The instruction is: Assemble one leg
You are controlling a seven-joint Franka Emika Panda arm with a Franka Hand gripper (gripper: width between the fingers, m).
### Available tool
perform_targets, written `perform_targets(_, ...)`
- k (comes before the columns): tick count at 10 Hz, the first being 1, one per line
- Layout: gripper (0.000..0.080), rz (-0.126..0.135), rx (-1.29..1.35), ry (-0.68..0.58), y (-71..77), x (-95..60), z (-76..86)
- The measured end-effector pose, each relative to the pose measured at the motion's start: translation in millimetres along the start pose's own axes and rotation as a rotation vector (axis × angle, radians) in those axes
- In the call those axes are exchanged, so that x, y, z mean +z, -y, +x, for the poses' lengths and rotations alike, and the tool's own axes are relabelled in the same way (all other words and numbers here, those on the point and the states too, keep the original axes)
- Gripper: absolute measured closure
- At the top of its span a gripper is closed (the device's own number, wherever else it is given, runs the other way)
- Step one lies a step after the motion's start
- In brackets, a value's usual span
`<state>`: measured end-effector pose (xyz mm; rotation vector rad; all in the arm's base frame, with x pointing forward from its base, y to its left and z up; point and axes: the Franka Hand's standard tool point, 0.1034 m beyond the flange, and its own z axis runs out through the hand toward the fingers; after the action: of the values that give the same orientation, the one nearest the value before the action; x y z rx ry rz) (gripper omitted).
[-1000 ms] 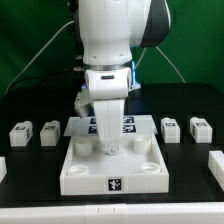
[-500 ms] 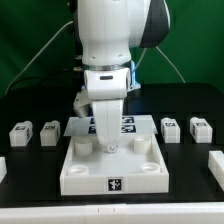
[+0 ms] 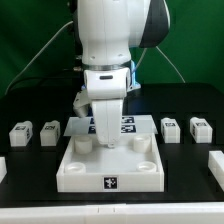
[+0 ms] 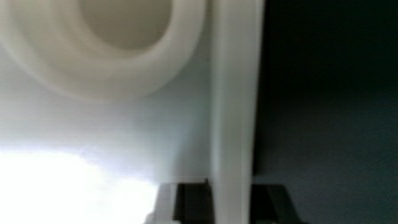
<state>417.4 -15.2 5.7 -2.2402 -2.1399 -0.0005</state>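
Note:
Four small white legs with tags stand on the black table: two at the exterior view's left [image 3: 20, 131] [image 3: 48, 132] and two at its right [image 3: 171, 128] [image 3: 200, 127]. None is held. My gripper [image 3: 106, 142] reaches down onto the back wall of the large white tray [image 3: 140, 172]. In the wrist view the gripper [image 4: 230, 198] has its dark fingers [image 4: 189, 203] pressed on either side of the tray's thin upright wall [image 4: 230, 110], with a round recess [image 4: 107, 40] beside it. The fingertips can be seen in the exterior view.
The marker board [image 3: 126, 125] lies flat just behind the tray. White blocks sit at the table's left edge [image 3: 2, 166] and right edge [image 3: 214, 160]. A green backdrop and cables are behind.
The tray has shifted very slightly toward the exterior view's left with the gripper on its wall. The legs have not moved.

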Motion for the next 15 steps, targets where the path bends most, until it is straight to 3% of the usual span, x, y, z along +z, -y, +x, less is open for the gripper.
perform_targets(7, 0.0745, -0.001, 0.0, 0.0, -0.5, -0.1, 0.2)
perform_targets(9, 0.0745, -0.018, -0.017, -0.006, -15.0, -0.9, 6.7)
perform_targets(14, 0.0745, -0.048, -0.058, -0.042, -48.7, -1.0, 68.1)
perform_targets(15, 0.0745, -0.055, -0.055, -0.044, -56.2, -0.9, 70.9)
